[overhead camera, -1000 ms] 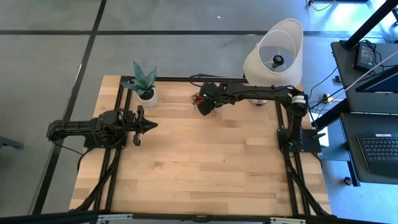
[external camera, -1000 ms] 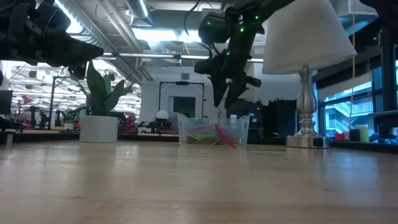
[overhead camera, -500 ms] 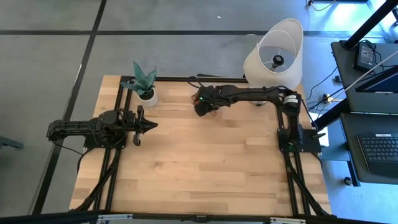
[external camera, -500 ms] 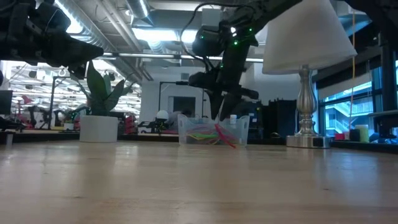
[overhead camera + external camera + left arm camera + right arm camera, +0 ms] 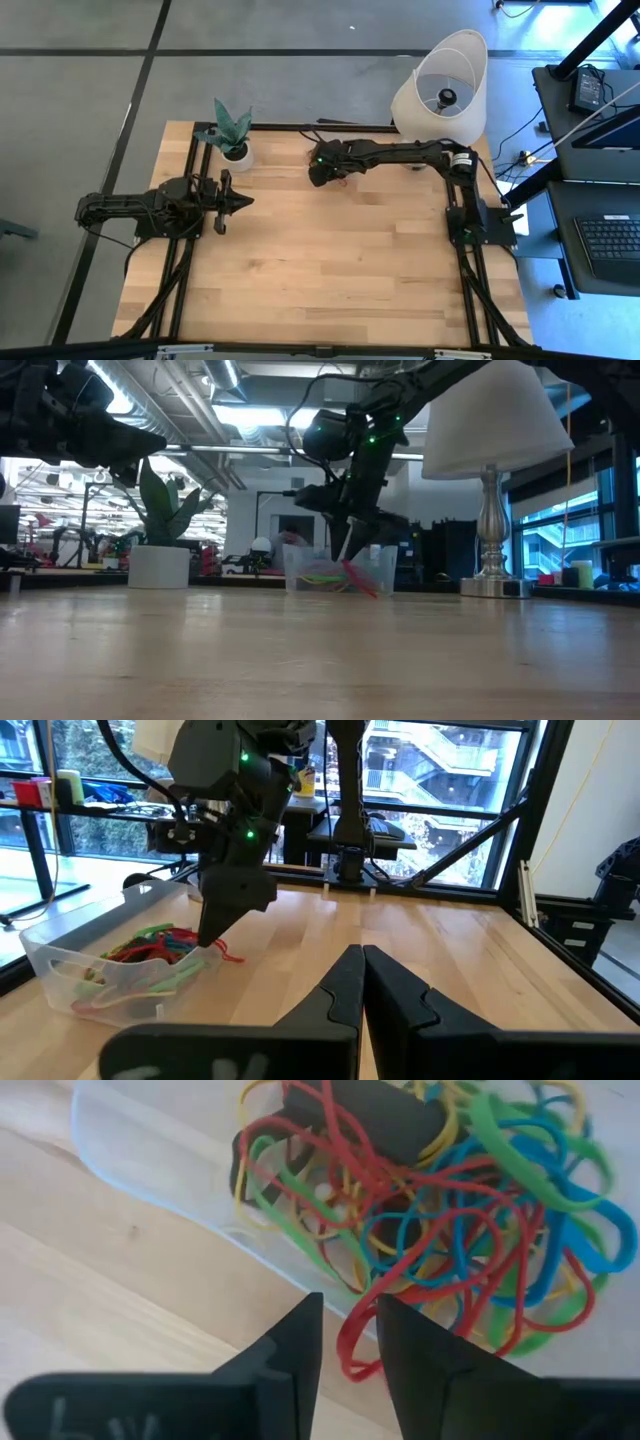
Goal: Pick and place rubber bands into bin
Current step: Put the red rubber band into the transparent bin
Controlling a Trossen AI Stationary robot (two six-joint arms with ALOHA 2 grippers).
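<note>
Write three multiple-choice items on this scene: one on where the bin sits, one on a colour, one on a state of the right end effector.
1. Where is the bin?
A. At the table's far edge, between the plant pot and the lamp
B. At the table's near edge
C. Under the left end effector

2. What colour is the rubber band that hangs over the bin's wall?
A. Blue
B. Red
C. Yellow

3. How do the fingers of the right end effector stand?
A. Pressed fully together
B. Out of every view
C. Slightly apart, straddling the red band

Answers: 1 A, since the low view shows the bin between pot and lamp base at the back. 2 B, since the right wrist view shows a red loop draped over the clear wall. 3 C, since a narrow gap shows between the fingers, with the red loop in it.
</note>
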